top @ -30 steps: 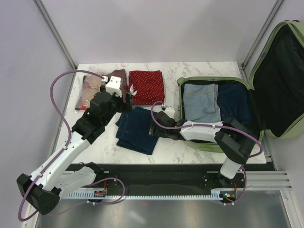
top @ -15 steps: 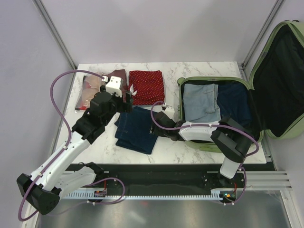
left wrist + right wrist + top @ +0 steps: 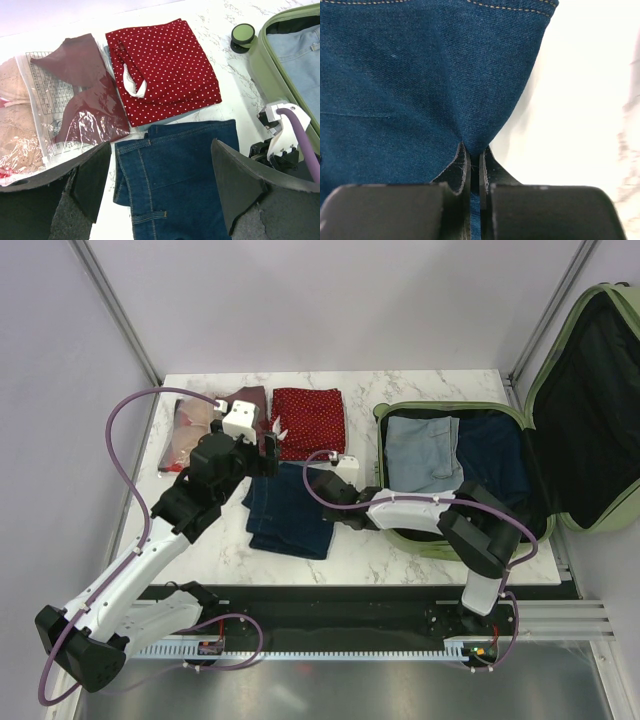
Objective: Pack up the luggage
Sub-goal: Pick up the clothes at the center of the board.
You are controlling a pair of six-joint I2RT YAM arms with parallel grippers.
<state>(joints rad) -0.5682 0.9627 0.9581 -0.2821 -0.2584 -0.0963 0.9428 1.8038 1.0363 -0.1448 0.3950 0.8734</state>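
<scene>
Marble table carries jeans, red cloth, luggage.

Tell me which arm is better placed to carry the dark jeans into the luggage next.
Right: the right gripper is shut on the dark jeans beside the luggage; the left gripper hovers open, holding nothing.

Left of luggage: jeans; behind jeans: cloth.

Folded dark blue jeans are lying on the white marble worktop. A folded red white-dotted cloth is sitting just beyond the jeans. A clear plastic bag of maroon and beige garments is resting to their far left.
</scene>
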